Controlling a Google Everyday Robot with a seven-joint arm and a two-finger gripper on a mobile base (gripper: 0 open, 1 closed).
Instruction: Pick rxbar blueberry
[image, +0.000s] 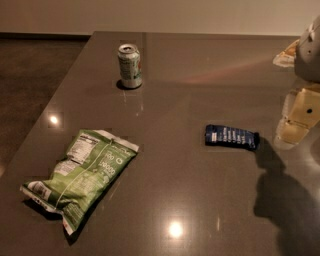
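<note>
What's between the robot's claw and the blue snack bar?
Only bare table, in the camera view; the gripper hangs at the right edge, near the snack bar.

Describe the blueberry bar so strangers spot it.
On the brown tabletop, look right of centre, near the pale end effector at the right edge. The small flat navy wrapper with white lettering lies there, unlike the large green chip bag or metal soda can.

Table (200, 75) carries can (130, 65), chip bag (82, 176), rxbar blueberry (231, 136); claw (296, 120) over right edge.
</note>
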